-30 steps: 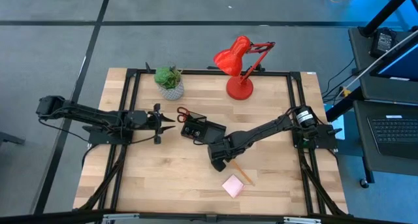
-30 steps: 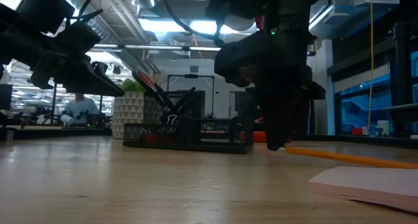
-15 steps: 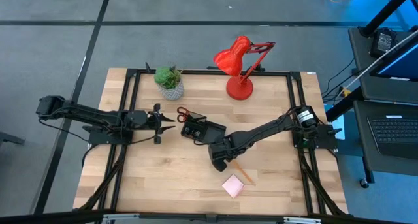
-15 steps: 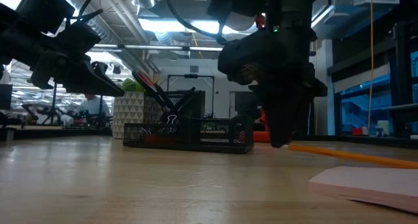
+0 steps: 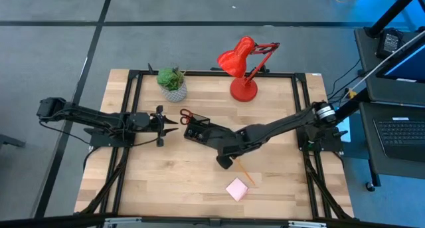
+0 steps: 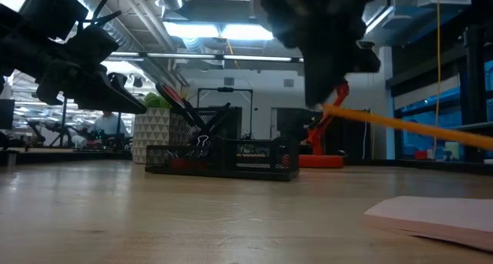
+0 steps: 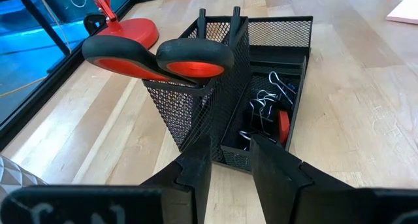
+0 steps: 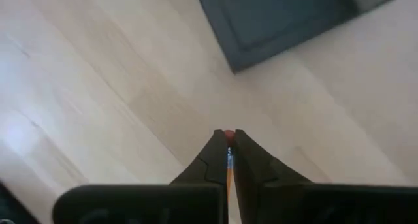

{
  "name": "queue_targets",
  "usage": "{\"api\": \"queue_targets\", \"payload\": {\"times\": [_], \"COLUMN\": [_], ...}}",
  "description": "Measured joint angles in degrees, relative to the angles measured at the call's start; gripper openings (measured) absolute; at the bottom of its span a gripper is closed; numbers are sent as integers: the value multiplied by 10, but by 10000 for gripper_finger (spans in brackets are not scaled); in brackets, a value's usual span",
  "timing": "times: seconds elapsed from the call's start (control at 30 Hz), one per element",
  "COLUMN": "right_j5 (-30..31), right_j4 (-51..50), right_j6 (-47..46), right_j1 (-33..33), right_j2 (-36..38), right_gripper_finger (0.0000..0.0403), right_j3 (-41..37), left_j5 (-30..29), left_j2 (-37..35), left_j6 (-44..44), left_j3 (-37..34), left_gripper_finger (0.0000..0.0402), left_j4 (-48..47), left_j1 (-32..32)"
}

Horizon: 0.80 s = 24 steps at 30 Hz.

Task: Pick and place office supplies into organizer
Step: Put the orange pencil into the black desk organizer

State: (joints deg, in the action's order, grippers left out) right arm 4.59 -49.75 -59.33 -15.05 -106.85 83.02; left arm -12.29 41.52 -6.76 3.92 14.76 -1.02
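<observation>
Orange pencil [image 6: 408, 124] clear of the table [image 5: 166, 181], hanging tilted from the right end effector [image 5: 226, 163], whose fingers pinch it at the eraser end. Judged step: carry phase, pick done, placing not yet done. Next move calls for swinging toward the organizer [image 5: 202, 132] just beside it and tipping the pencil upright over the taller section, where the red-handled scissors [image 7: 157, 56] stand. Right arm reaches long and low across the table. Left end effector [image 5: 163, 125] waits beside the organizer, fingers partly spread, empty. Pink sticky-note pad [image 5: 237, 189] lies nearby on the table.
</observation>
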Motion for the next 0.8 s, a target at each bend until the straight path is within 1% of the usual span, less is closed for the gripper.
{"api": "queue_targets", "payload": {"times": [0.1, 0.23, 0.37, 0.6, 0.73, 0.8], "right_j5": [27, 88, 143, 168, 176, 187], "right_j4": [3, 21, 108, 339, 410, 419], "right_j6": [15, 48, 124, 327, 411, 434], "right_j1": [9, 25, 45, 85, 108, 117], "right_j2": [32, 73, 104, 118, 116, 114], "right_gripper_finger": [8, 8, 8, 8, 8, 8], "right_j3": [0, 0, 0, 1, 1, 1], "left_j5": [0, 0, 0, 0, 0, 0], "left_j2": [0, 0, 0, 0, 0, 0], "left_j6": [0, 0, 0, 0, 0, 0], "left_j3": [0, 0, 0, 0, 0, 0], "left_gripper_finger": [100, 100, 100, 100, 100, 100], "left_j4": [0, 0, 0, 0, 0, 0], "left_j1": [0, 0, 0, 0, 0, 0]}}
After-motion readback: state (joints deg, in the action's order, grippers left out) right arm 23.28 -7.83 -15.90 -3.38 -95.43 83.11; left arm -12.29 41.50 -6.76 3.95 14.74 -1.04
